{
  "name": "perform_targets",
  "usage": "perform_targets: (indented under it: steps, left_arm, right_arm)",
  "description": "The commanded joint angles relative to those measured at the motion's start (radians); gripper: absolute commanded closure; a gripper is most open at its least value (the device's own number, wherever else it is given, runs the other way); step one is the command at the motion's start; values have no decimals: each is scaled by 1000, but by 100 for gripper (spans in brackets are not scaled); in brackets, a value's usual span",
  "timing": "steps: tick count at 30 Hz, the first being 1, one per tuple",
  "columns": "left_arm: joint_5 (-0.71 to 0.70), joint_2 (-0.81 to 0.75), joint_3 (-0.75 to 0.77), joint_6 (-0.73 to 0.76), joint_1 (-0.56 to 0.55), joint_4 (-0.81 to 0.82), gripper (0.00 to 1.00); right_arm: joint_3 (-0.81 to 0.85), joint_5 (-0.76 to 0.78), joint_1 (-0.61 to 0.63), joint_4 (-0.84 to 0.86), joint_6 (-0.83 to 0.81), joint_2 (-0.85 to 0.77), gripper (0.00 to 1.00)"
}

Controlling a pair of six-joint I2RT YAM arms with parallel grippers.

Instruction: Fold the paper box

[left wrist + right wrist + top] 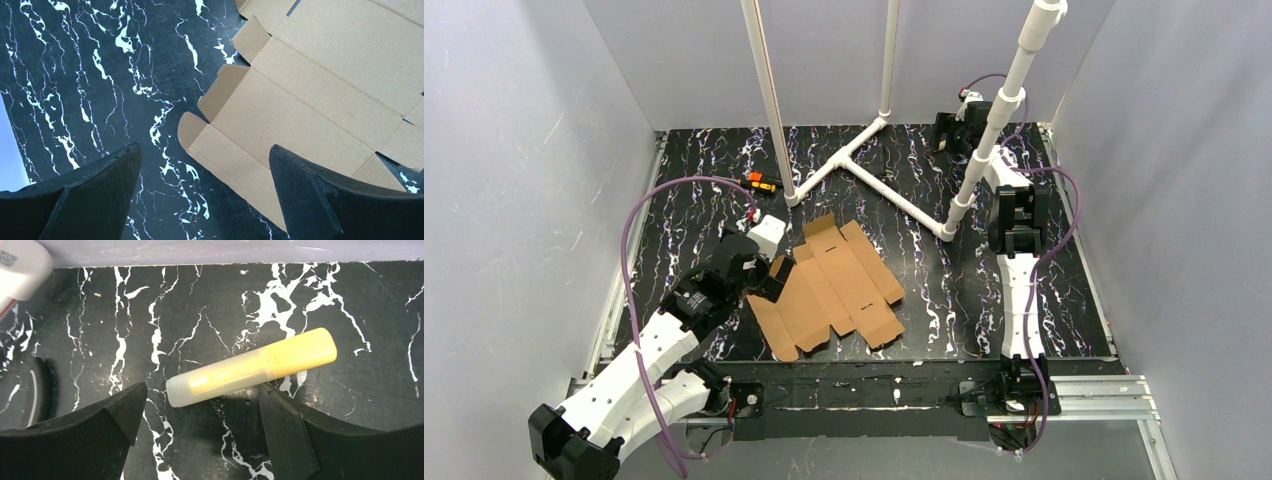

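Top view: the paper box is lying as a flat, unfolded sheet on the black marbled table, left of centre. The left arm is reaching forward and rightward from its base, bent at the elbow, with the left gripper hanging over the sheet's left edge. The right arm is stretching straight ahead along the table's right side, with the right gripper near the far wall, behind a white pipe frame. Left wrist view: the fingers are standing wide apart, released, one above bare table and the other above cardboard. Right wrist view: the jaws are spread and grasping nothing, while a yellow marker is lying on the table just beyond the fingertips.
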Motion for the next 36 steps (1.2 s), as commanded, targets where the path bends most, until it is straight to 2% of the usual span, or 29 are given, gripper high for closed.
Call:
perform_targets:
  steps: [1,6,15,23,27,33,36]
  left_arm:
    - [6,-15,-4,9,8,15,2]
    - [9,-8,-3,9,8,14,2]
    - [10,-8,-4,11,9,14,2]
    - [19,-13,-2,13,9,13,2]
    - [21,-21,-2,14,9,11,2]
    - [22,-33,-4,11,9,11,2]
    - [24,-34,-4,11,9,10,2]
  right_arm:
    - [9,61,-7,52,130,-72,9]
    - [45,330,37,61,162,-43,2]
    - [69,474,93,130,104,13,5]
    - [45,483,84,118,85,23,17]
    - [18,440,61,103,124,24,19]
    - [-10,367,37,100,141,31,19]
    - [0,360,34,96,144,42,15]
